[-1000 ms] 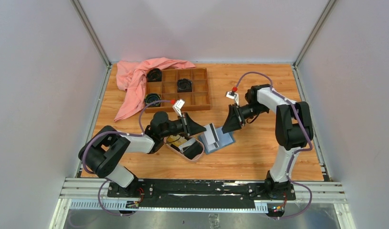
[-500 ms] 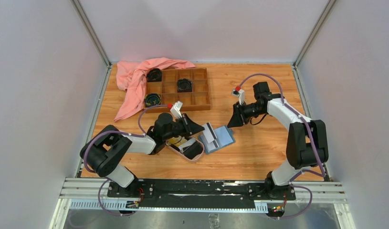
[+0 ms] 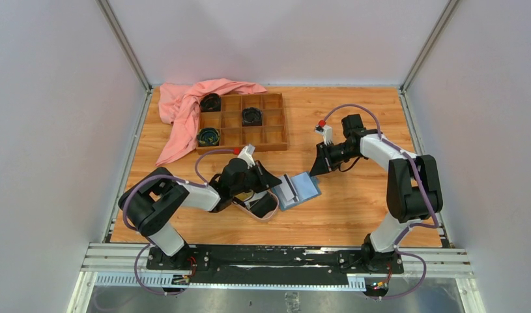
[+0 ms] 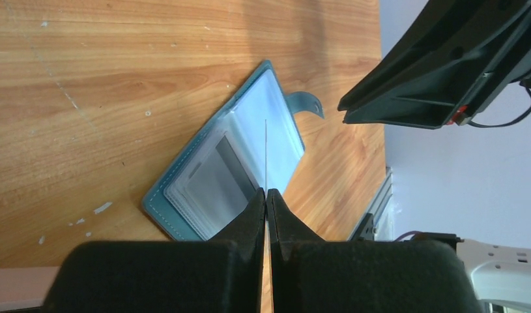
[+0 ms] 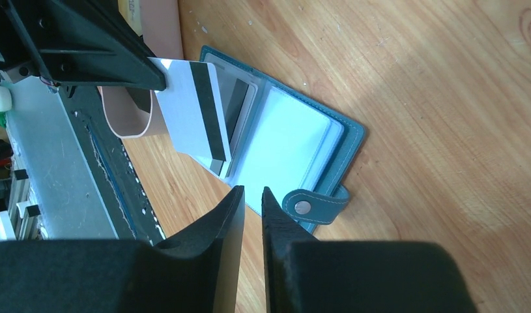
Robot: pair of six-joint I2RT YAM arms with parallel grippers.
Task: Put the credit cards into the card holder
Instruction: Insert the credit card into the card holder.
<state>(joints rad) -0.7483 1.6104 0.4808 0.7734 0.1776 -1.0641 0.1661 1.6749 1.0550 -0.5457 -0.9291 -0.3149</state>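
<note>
You're looking at an orange-brown wooden tabletop [image 5: 445, 98], smooth, with visible grain and a soft sheen. The teal-blue folding wallet [image 5: 282, 143] looks like fine-grained leather with stitched edges. Its inner sleeves are clear glossy plastic, and the snap on its tab is shiny metal. The white rectangular plastic card [image 5: 178, 104] is smooth. The right gripper's [image 5: 251, 195] fingers are matt black plastic. The crumpled pink cloth [image 3: 184, 111] looks soft.
</note>
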